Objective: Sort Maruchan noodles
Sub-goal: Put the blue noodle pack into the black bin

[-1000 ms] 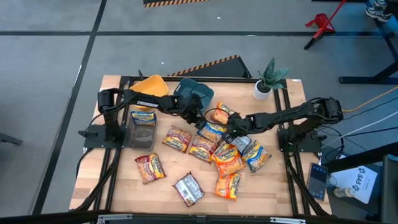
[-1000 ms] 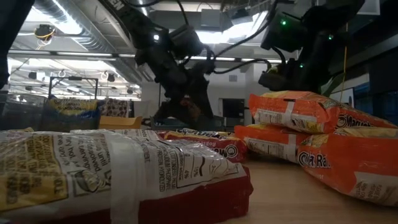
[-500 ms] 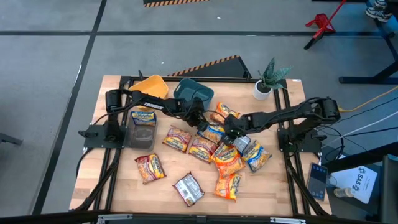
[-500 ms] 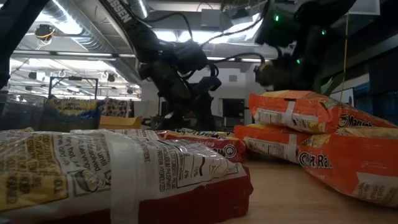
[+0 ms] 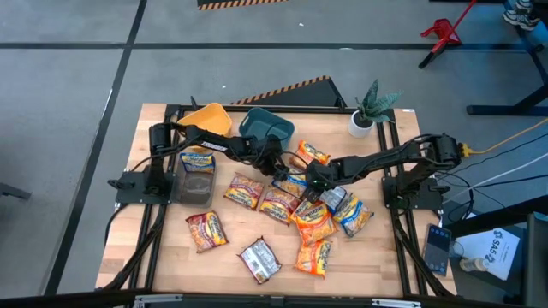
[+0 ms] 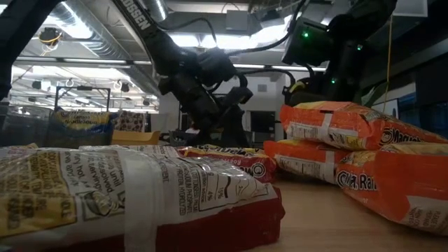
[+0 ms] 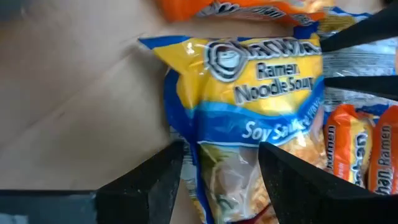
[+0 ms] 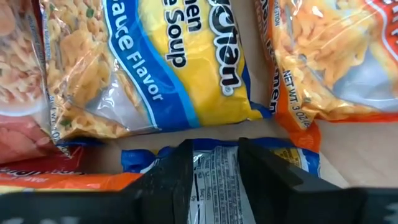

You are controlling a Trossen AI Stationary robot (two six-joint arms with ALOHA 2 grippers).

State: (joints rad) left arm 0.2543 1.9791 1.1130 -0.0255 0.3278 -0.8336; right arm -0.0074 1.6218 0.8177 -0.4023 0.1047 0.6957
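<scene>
The left end effector (image 5: 276,167) hangs over the bench (image 5: 163,257) with fingers (image 7: 152,180) spread, empty, straddling the end of a blue-and-yellow noodle packet (image 7: 249,118) mid-bench. Just right of it, the right end effector (image 5: 313,182) is part open, gripping a blue-silver packet (image 8: 217,171) in the central pile.

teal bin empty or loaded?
Looks empty. The high view shows only the teal bin's dark inside, partly hidden by the left arm.
</scene>
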